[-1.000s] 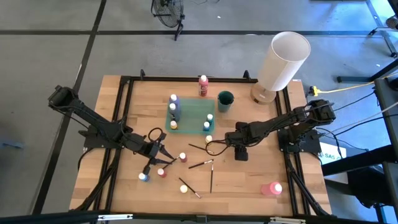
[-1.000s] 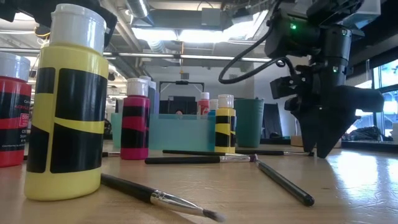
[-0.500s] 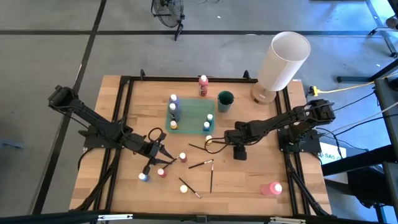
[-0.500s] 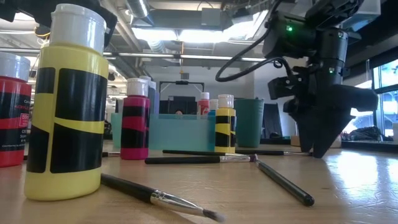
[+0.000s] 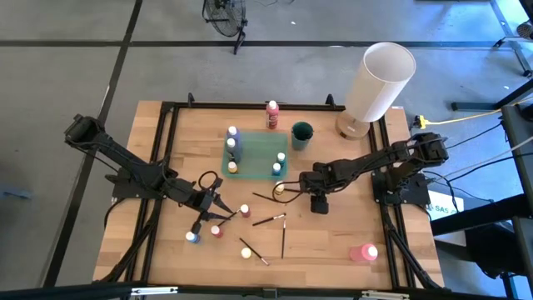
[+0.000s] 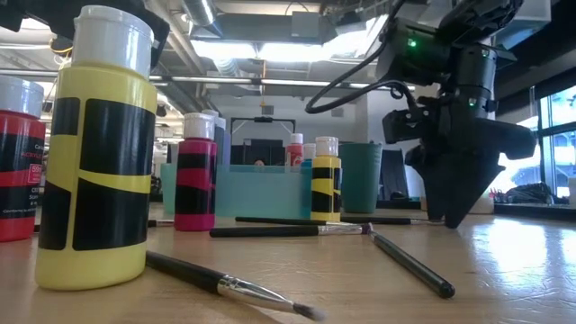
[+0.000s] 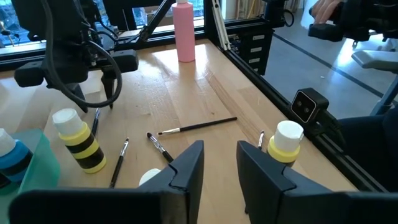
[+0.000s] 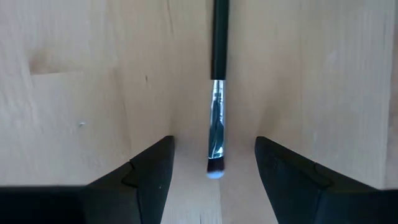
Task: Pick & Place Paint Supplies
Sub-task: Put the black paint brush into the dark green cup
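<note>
My right gripper [image 5: 315,203] [image 6: 452,214] is open and points down close over the table. Its fingers stand on either side of the bristle end [image 8: 215,163] of a thin dark-handled brush [image 5: 265,197] [image 8: 219,37] that lies flat on the wood; they do not touch it. A yellow bottle [image 5: 280,187] stands beside that brush. My left gripper [image 5: 218,207] [image 7: 219,155] is open and hovers near small white-capped bottles [image 5: 245,210] [image 5: 216,231] [image 5: 192,237]. More brushes [image 5: 269,220] [image 5: 283,237] [image 5: 254,252] lie on the table.
A teal tray [image 5: 258,148] holds a few bottles, with a dark green cup [image 5: 301,133] beside it. A red bottle [image 5: 272,114] stands at the far edge; a pink bottle [image 5: 364,252] stands near the right front. The big white cylinder [image 5: 379,81] stands at the far right corner.
My right gripper has shifted a little toward the table's left edge, along the brush, staying low and open. The left arm and the objects have kept still.
</note>
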